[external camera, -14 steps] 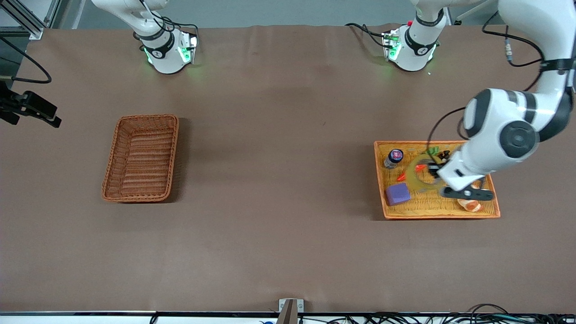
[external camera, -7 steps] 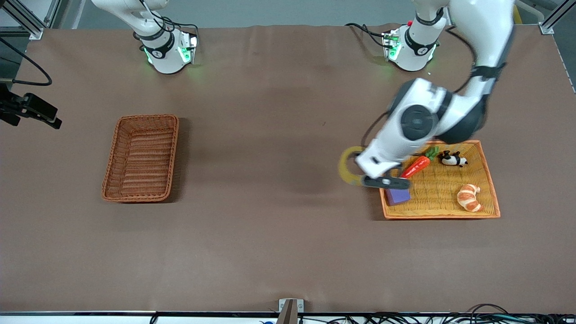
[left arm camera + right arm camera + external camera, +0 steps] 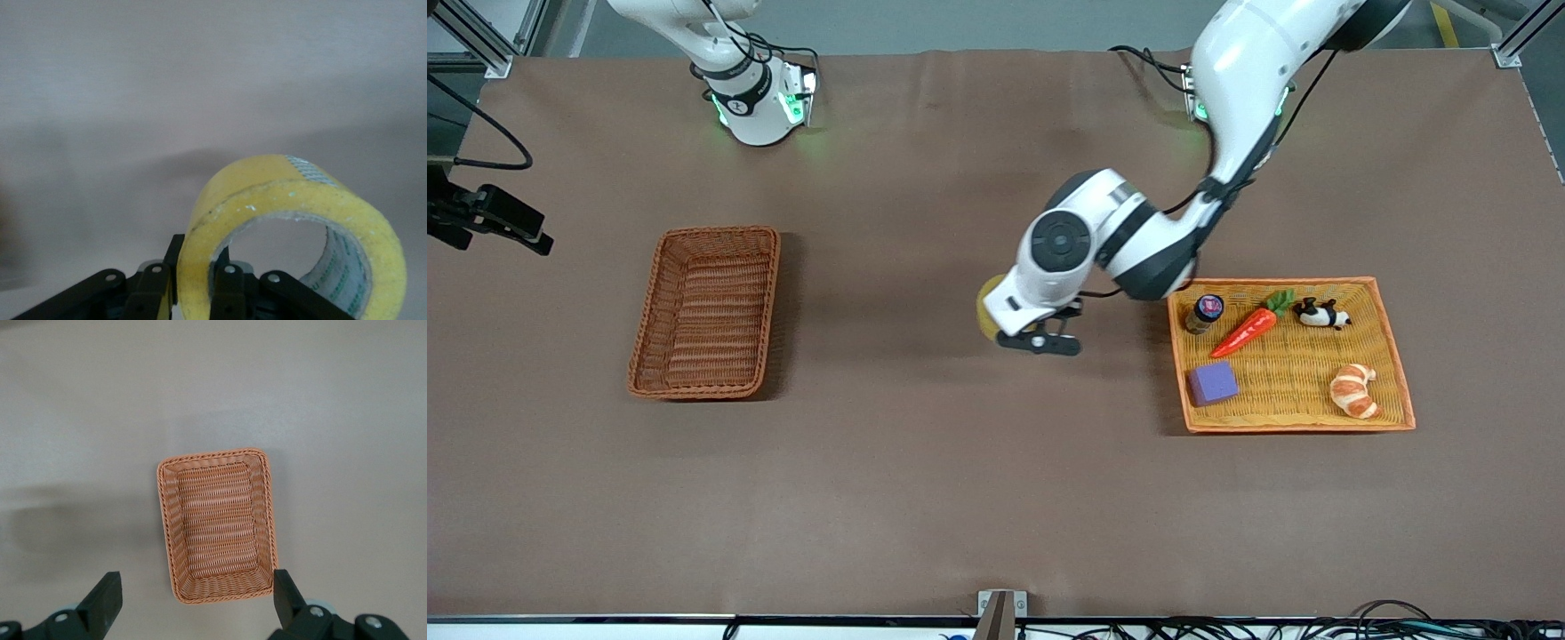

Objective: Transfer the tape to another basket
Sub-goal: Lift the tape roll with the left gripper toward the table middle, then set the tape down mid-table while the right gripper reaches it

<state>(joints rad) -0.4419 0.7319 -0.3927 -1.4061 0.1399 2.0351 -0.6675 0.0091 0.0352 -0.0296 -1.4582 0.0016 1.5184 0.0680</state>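
The yellowish tape roll [image 3: 987,316] hangs in my left gripper [image 3: 1037,343], over bare table between the orange-yellow tray and the reddish-brown wicker basket [image 3: 720,233]. In the left wrist view the fingers [image 3: 155,288] are shut on the wall of the tape [image 3: 287,200], one outside and one inside the ring. The basket holds nothing and sits toward the right arm's end of the table. My right gripper [image 3: 195,590] is open and empty, high over the basket [image 3: 210,458]; it is at the left edge of the front view.
The orange-yellow woven tray [image 3: 1294,420] lies toward the left arm's end. It holds a small bottle [image 3: 1205,312], a toy carrot [image 3: 1249,328], a toy panda [image 3: 1320,314], a croissant [image 3: 1353,390] and a purple block [image 3: 1213,383].
My left gripper has carried the tape out of the orange-yellow tray and over the middle of the table, toward the wicker basket. The right arm has not visibly moved.
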